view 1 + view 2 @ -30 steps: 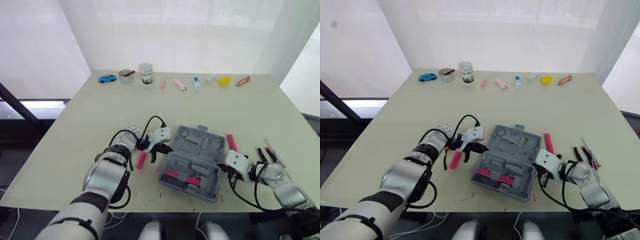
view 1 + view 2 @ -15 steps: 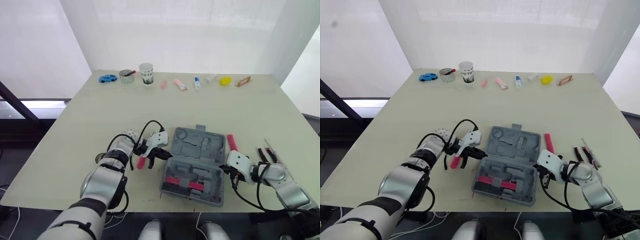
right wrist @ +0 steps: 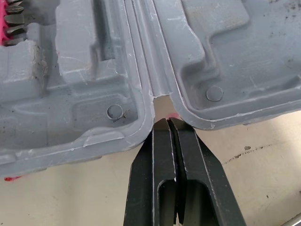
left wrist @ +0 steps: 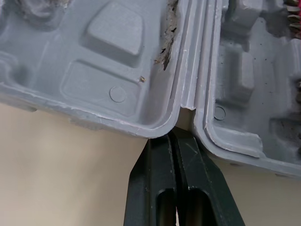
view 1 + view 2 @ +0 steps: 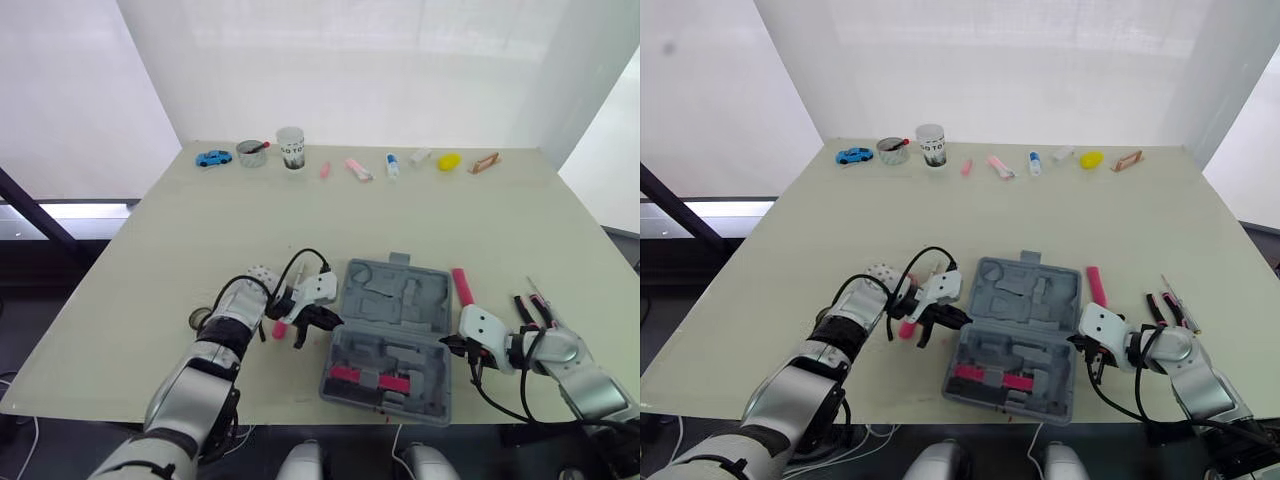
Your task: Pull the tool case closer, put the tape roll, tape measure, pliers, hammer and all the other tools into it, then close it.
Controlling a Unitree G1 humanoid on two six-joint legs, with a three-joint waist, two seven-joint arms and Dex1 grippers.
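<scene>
**Case (image 5: 390, 335) lies open**

I see it near the front edge of the table (image 5: 200, 240). My left gripper (image 4: 175, 134) and right gripper (image 3: 168, 123) both have fingers pressed together, tips at opposite ends of its hinge.

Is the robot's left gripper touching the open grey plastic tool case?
Touching. The left wrist view shows the left gripper, fingers shut, wedged into the hinge notch of the grey plastic tool case, against both rims with no gap.
</scene>
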